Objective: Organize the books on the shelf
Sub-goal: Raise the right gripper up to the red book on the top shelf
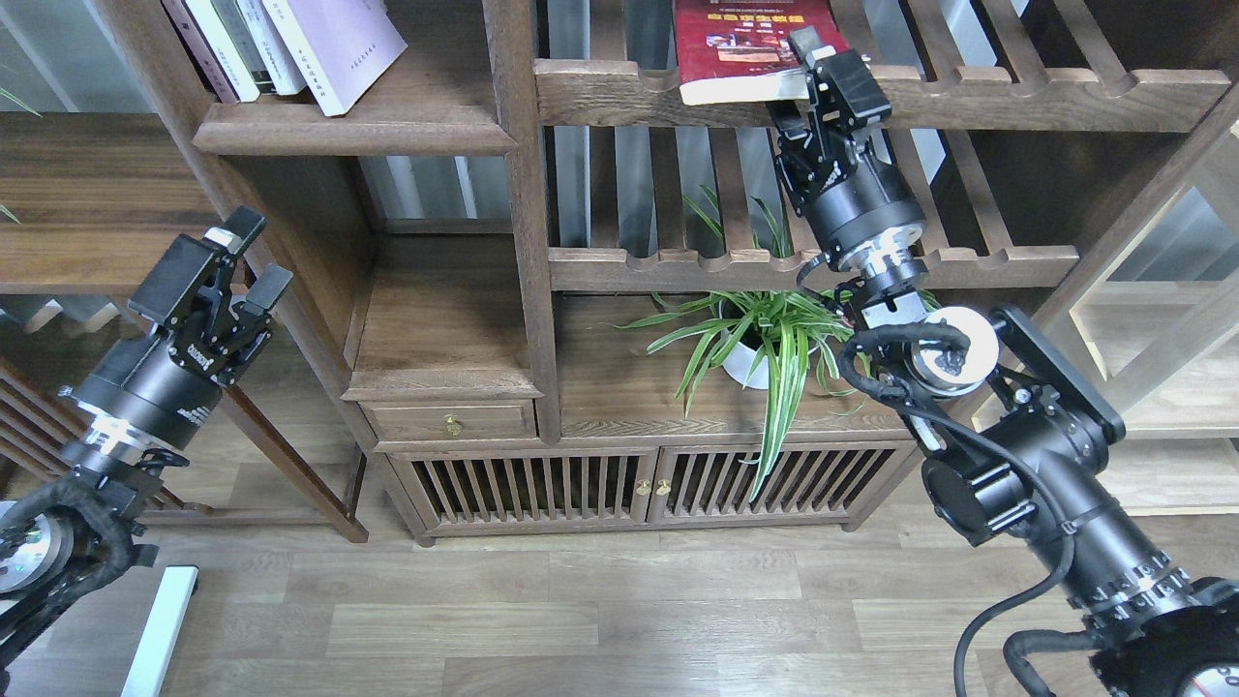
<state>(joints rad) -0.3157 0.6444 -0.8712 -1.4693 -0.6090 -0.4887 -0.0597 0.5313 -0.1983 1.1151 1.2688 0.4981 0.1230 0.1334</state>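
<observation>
The red book [740, 44] lay flat on a slatted shelf [968, 92], its near corner overhanging the rail; the right gripper [801, 82] stood at that corner, fingers parted above and below it; the lavender book [339, 44] leaned on the solid shelf [353, 131]; the left gripper [250, 259] hung open, empty.

Red book [740, 44] flat on slatted rail, overhanging; lavender-white book [339, 44] leaning on solid brown shelf [353, 131].
</observation>
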